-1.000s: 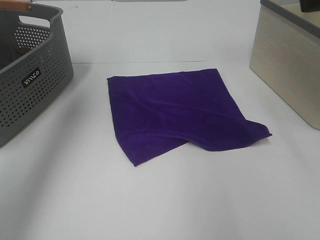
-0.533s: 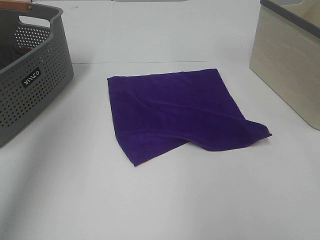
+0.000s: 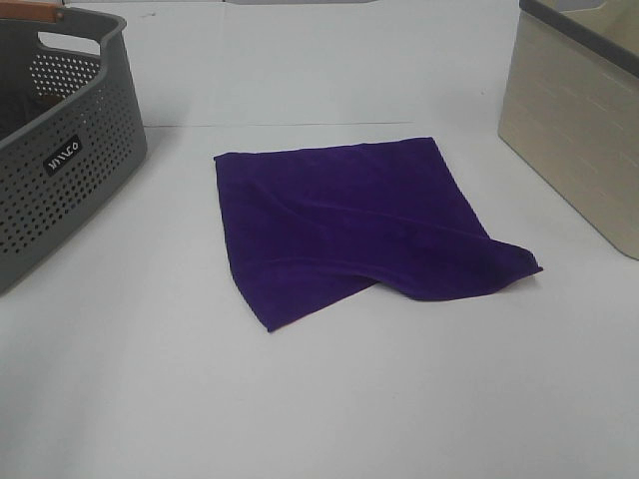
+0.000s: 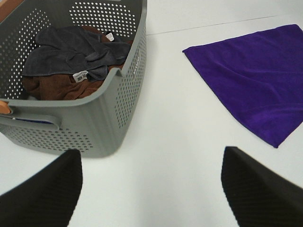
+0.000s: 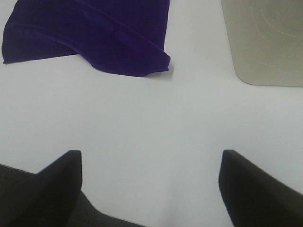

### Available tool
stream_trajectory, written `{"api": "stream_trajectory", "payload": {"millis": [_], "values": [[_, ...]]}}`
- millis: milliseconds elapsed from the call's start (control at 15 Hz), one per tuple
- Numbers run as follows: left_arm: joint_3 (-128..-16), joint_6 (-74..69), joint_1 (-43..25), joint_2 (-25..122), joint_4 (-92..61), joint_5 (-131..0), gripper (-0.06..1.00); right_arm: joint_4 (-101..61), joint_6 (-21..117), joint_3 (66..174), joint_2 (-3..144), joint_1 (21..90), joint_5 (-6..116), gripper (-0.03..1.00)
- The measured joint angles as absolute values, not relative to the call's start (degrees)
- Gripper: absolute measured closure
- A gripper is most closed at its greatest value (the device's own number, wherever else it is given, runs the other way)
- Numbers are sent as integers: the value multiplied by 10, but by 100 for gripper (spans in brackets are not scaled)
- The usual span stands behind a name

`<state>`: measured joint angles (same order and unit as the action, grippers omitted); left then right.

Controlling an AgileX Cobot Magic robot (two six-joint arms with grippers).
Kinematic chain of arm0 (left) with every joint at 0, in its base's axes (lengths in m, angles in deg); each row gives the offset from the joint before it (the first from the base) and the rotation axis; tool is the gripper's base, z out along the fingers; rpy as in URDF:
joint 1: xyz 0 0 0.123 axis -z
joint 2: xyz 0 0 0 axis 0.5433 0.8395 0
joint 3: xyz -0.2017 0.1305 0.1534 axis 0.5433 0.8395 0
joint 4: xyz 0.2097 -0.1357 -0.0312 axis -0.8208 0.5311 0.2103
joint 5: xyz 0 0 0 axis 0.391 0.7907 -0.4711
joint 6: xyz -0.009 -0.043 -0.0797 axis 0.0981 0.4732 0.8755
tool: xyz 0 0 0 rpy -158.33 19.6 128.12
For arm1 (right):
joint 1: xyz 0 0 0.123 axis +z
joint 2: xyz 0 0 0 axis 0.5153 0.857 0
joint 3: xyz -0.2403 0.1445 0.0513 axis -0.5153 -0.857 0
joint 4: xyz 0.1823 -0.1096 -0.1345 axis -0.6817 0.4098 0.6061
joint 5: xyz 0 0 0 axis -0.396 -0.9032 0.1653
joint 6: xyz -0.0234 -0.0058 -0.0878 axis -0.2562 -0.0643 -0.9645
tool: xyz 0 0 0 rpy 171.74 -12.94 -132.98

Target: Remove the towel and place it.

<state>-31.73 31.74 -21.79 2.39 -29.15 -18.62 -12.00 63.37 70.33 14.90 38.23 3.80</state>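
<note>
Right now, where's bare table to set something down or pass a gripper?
Bare strips: between grey basket and towel; between the towel and beige bin; the whole near edge of the table in front of the towel. The basket itself is crowded with dark cloths.

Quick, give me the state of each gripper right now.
Left gripper: open, holding nothing, over bare table between the grey basket and the towel.
Right gripper: open, holding nothing, apart from the towel.
</note>
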Motion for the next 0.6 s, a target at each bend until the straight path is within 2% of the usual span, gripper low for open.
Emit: {"api": "stream_trajectory", "payload": {"millis": [200, 600], "values": [[-261, 323, -218, -85, -288, -145, 20, -117, 636, 670, 65, 382, 29, 25], [-232, 334, -218, -233, -288, -85, 20, -114, 636, 661, -27, 382, 4, 25]]}}
